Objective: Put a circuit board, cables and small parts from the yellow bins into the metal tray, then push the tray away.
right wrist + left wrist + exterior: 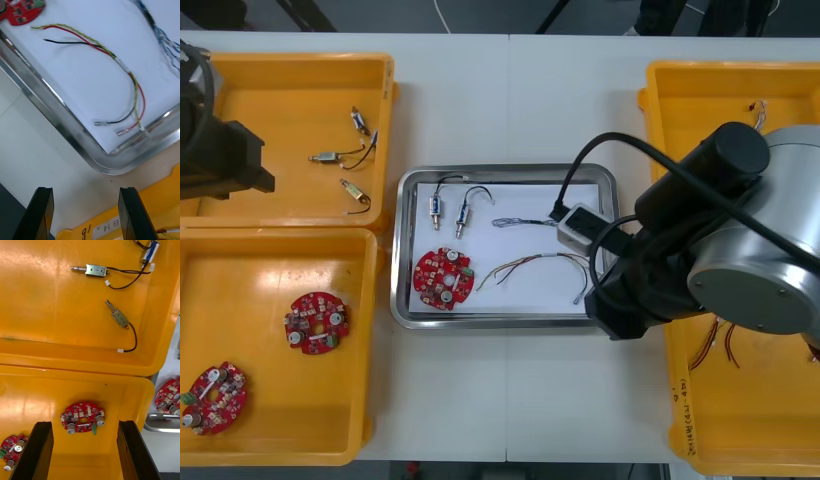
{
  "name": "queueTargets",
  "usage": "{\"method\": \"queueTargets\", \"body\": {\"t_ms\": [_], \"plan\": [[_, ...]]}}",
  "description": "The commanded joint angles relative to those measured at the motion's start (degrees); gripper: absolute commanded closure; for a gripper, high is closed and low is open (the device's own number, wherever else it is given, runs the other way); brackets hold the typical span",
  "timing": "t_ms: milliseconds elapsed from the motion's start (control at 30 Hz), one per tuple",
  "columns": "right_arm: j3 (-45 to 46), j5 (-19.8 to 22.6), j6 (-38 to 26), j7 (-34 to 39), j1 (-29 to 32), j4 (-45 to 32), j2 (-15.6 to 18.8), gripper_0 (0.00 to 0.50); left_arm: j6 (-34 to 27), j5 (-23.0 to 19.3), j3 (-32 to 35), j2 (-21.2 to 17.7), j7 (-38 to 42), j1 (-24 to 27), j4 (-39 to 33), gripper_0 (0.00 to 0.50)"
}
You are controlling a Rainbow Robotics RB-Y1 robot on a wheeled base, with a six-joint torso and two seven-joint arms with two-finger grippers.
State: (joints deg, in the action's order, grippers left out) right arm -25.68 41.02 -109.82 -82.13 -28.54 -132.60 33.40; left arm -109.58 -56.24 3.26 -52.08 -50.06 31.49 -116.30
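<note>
right arm [755, 250] over a corner of the tray [397, 250], both grippers spread

big and silver-grey, it covers the tray's right edge and part of the right-hand bins [710, 100]. the right gripper [85, 193] holds nothing. its black fingers [43, 210] stand well apart above bare table [510, 400], between the tray's near right corner and a yellow bin's rim. the left gripper [85, 427] hangs over the left bins, fingers likewise apart and empty, with a board [82, 419] in the bin below.

the tray is shiny metal with rounded corners and white inside. on the white lie four kinds of thing:
- a round red board [443, 278], studded with small silver and white pieces, sits towards the near left corner.
- two small metal parts [437, 208] lie side by side at the far left, each trailing a thin black wire.
- a twisted blue and white cable [520, 222] lies towards the middle.
- a red and yellow cable [535, 268] with a black strand ends just short of the corner by the right gripper.

the far left bin [270, 110] holds four more metal parts [330, 157], and the near left bin [290, 410] holds two boards [317, 323]. loose red and yellow wires [710, 345] lie in a right-hand bin.

the table is pale and plain, with a thin seam running away from the robot. dark floor [480, 15] shows beyond its far edge. a white label [107, 227] on the yellow rim bears handwriting; "14" can be read, the rest not.
</note>
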Motion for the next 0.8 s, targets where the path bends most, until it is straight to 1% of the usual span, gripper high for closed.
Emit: {"method": "queueTargets", "body": {"t_ms": [33,133,267,333,533,667,800], "plan": [[-5.17,-1.47,-0.18,-3.21,-2.39,-1.17,-3.16,0.000,-0.42,-1.07,4.82,-3.47,-8.39,-3.98,-1.74,0.000],[-8.24,-4.19,0.57,-8.14,-2.83,-1.17,-4.22,0.000,-0.42,-1.07,6.58,-4.08,-9.71,-6.09,-1.83,0.000],[-11.23,-7.80,2.68,-13.50,-2.83,-1.08,-4.48,0.000,-0.42,-0.28,8.78,-4.17,-13.40,-8.64,-1.74,0.000],[-12.72,-8.94,3.91,-15.78,-3.10,-0.55,-4.48,0.000,-0.42,-0.19,9.74,-4.17,-14.89,-9.95,-1.74,0.000],[-16.50,-9.64,8.30,-20.18,-4.24,3.49,-5.45,0.000,-0.42,-1.16,11.50,-4.08,-15.77,-12.50,-1.83,0.000],[-18.61,-9.91,10.50,-20.97,-5.38,5.69,-5.98,0.000,-0.42,-2.03,12.29,-4.08,-16.21,-13.73,-2.09,0.000],[-22.57,-10.61,13.14,-21.14,-7.40,7.80,-6.06,0.000,-0.42,-2.47,12.73,-3.99,-16.83,-15.05,-2.80,0.000]]}}
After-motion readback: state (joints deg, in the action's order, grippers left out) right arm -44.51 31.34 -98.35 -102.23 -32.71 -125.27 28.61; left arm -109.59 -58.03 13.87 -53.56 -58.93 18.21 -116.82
